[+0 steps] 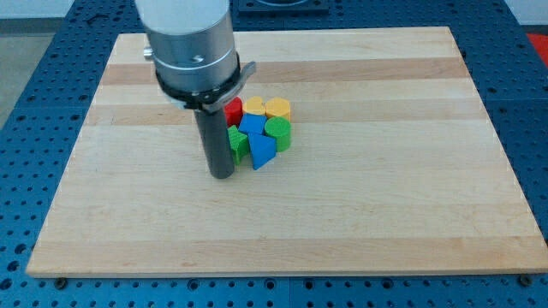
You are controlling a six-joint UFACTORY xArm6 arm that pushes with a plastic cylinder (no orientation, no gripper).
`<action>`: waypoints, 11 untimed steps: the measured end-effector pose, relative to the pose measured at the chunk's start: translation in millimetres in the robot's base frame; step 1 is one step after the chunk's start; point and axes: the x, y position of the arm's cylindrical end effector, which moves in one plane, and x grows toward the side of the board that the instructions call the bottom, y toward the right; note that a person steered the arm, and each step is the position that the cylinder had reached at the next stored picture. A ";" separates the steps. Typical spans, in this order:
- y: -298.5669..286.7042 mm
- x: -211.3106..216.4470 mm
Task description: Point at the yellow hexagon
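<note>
Yellow hexagon point(277, 109) beyond my tip point(223, 174)

Pale wooden board point(360, 205) on blue perforated table point(34, 137)

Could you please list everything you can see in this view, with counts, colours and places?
red block: 1, red, cluster's top left, partly behind the rod
yellow blocks: 2, yellow, cluster's top row; shapes unclear
blue blocks: 2, blue, cluster's middle and bottom
green blocks: 2, green, cluster's right and left
board: 1, light wood, fills the view
perforated table: 1, blue, around the board
my tip: 1, dark, left of the cluster's bottom, beside the left green block
</note>
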 end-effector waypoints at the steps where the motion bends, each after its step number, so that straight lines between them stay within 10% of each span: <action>1: 23.9 38.4; 2: 132.7 42.2; 4: 255.1 -112.8; 6: 153.3 -192.6; 8: 62.0 -168.4; 11: 78.0 -128.4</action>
